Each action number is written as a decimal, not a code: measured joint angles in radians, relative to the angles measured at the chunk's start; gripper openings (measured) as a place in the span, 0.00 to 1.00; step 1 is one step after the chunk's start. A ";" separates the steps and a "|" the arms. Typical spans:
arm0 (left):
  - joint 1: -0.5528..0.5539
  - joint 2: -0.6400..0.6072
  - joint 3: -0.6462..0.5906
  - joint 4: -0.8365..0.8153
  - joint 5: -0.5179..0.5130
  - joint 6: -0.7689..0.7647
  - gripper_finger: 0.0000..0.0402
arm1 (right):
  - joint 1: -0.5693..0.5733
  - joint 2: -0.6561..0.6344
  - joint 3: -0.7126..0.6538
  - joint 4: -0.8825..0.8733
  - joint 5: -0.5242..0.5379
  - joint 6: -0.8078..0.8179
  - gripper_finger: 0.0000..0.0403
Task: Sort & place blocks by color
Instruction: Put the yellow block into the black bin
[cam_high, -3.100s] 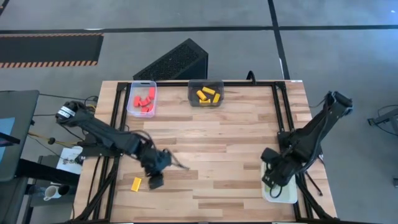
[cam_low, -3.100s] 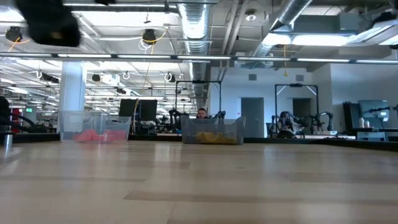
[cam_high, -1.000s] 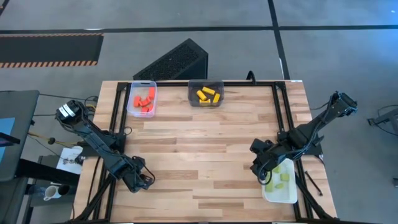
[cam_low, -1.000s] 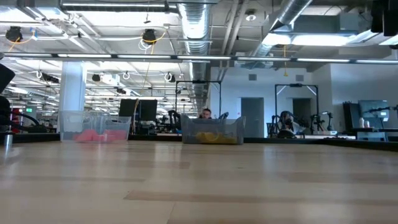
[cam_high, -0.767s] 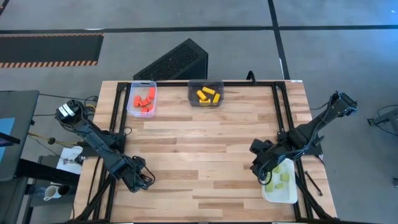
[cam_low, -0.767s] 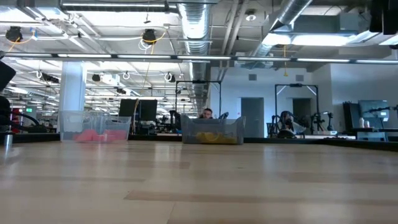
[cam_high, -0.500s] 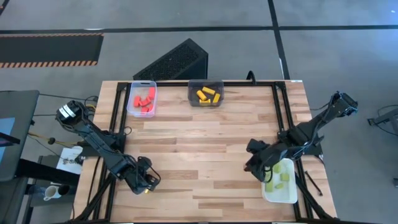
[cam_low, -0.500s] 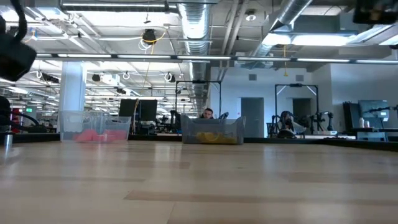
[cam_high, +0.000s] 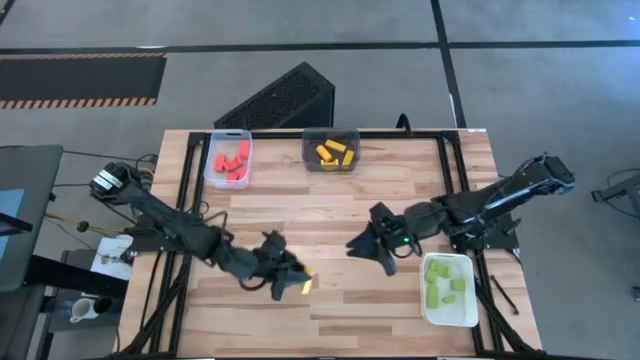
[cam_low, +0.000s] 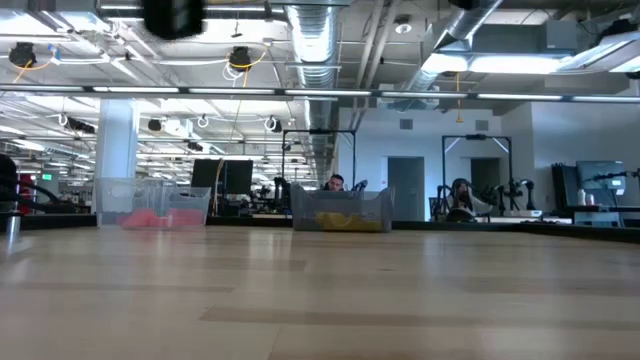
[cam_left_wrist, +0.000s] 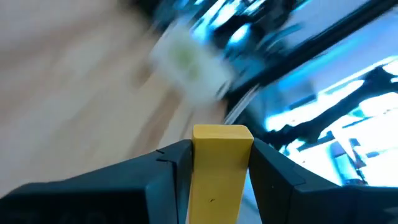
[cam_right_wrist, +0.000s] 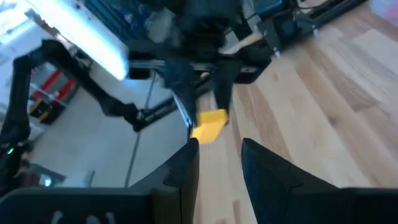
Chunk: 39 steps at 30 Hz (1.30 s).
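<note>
Yellow block (cam_left_wrist: 221, 165), clamped in the left gripper (cam_high: 296, 282) held up over the middle of the table, half hidden by its fingers (cam_left_wrist: 155, 180); right gripper (cam_high: 366, 246), fingers slightly apart, hangs empty mid-table beside the white tray (cam_high: 450, 312).

Left tool (cam_high: 292, 282) has swung in from the bench's near-left edge toward centre, now clamped on a yellow block (cam_high: 306, 286) (lifted). Right tool (cam_high: 362, 247) has left the white tray (cam_high: 450, 312), empty, fingers apart, uncovering the green blocks (cam_high: 443, 279).
</note>
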 joint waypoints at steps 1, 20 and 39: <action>0.015 0.000 0.023 0.036 0.000 0.072 0.27 | -0.009 0.014 0.000 0.023 -0.006 0.001 0.36; 0.148 -0.002 0.265 0.112 0.002 0.579 0.27 | 0.005 0.160 0.000 0.450 -0.017 -0.212 0.78; 0.148 -0.002 0.265 0.054 -0.053 0.535 0.27 | -0.034 0.161 0.000 0.467 0.005 -0.297 0.72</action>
